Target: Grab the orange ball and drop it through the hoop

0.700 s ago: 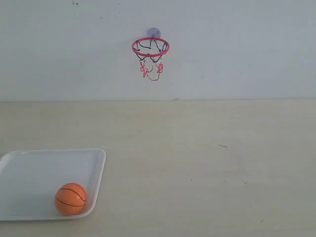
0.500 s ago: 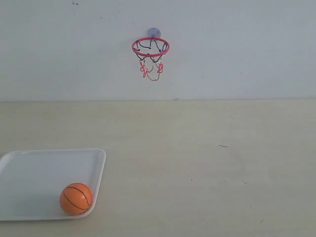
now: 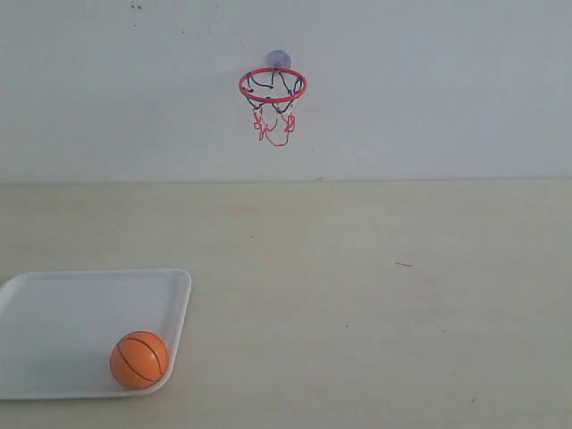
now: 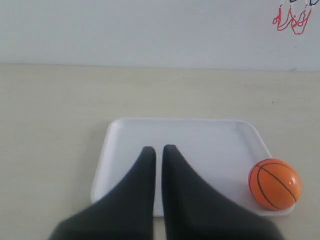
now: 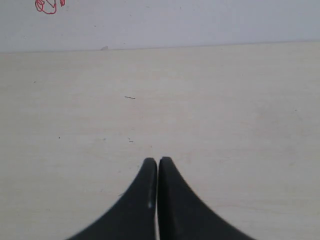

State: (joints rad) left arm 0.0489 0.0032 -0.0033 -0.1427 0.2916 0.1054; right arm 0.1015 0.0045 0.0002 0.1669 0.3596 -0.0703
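Observation:
The orange ball [image 3: 139,359] with black seams rests in the near right corner of a white tray [image 3: 54,313]; the left wrist view also shows the orange ball [image 4: 274,183] against the tray's rim [image 4: 175,121]. The hoop [image 3: 273,86] with its red ring and string net hangs on the back wall; only the net's tip [image 4: 291,20] shows in the left wrist view. My left gripper [image 4: 158,149] is shut and empty above the tray, well apart from the ball. My right gripper [image 5: 157,161] is shut and empty above bare table. Neither gripper appears in the exterior view.
The pale wooden table [image 3: 375,295] runs back to a white wall [image 3: 429,89]. The tray lies at the table's front left, close to the front edge. A scrap of red net [image 5: 47,7] shows in the right wrist view.
The orange ball has rolled a little to the right inside the tray, settling against the right rim. Nothing else has moved.

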